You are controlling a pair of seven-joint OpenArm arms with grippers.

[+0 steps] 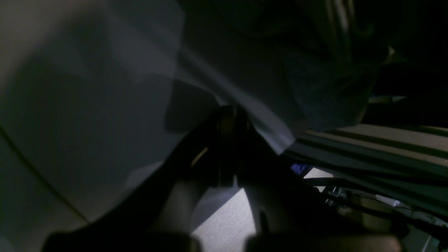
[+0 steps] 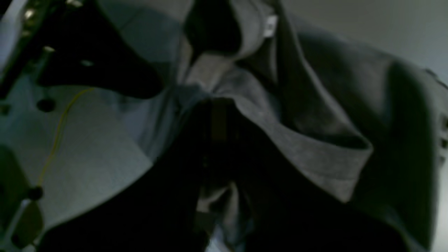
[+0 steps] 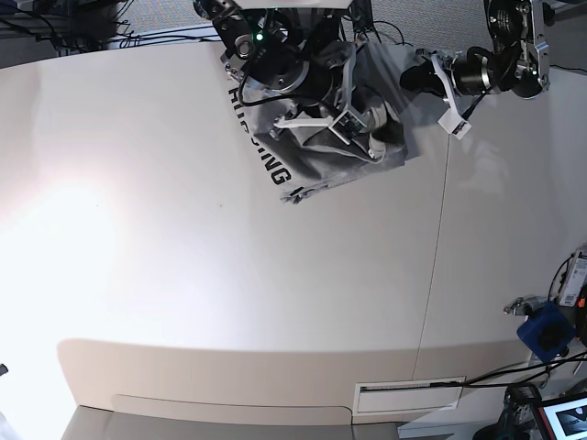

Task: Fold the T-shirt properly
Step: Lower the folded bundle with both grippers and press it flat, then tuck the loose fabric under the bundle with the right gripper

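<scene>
White table (image 3: 229,275) holds my grey T-shirt (image 3: 312,160) bunched at its far edge, my right gripper clamped on cloth; uneven pulling may crumple the fold.

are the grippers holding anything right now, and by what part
Only the right one is shut on the T-shirt. The right gripper pinches a bunched fold near the collar; the left gripper is shut and empty.

Matt heathered cloth T-shirt (image 3: 321,156) (soft, creased), smooth matt table (image 3: 229,293)
</scene>
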